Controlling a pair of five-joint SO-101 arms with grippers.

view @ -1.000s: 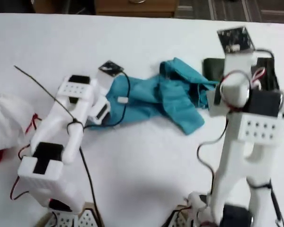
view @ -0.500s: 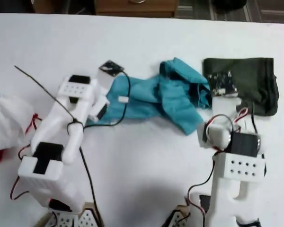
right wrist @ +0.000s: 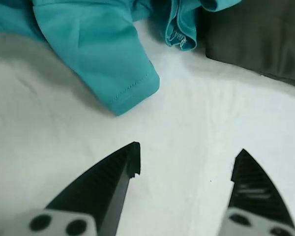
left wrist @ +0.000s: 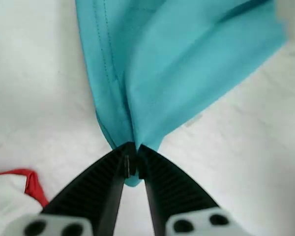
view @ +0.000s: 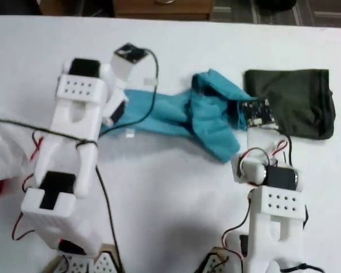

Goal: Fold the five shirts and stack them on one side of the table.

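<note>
A teal shirt (view: 184, 114) lies crumpled across the middle of the table, stretched out toward the left arm. My left gripper (left wrist: 131, 164) is shut on the shirt's edge (left wrist: 152, 78), with the cloth fanning away from the pinch; in the high view that gripper (view: 115, 112) sits at the shirt's left end. A folded dark green shirt (view: 292, 102) rests at the far right, beside the teal collar. My right gripper (right wrist: 186, 160) hangs open over bare table, just short of the teal sleeve (right wrist: 105, 64) and the dark shirt (right wrist: 255, 37).
A white cloth with red trim (view: 5, 145) is bunched at the table's left edge, also seen by the left gripper (left wrist: 12, 201). Black cables (view: 108, 205) trail from the arms. Bare white tabletop (view: 170, 199) spreads in front of the shirts.
The right arm drew back off the dark green shirt toward the near edge. The left arm moved away from the near edge, pulling the teal shirt's left end tauter.
</note>
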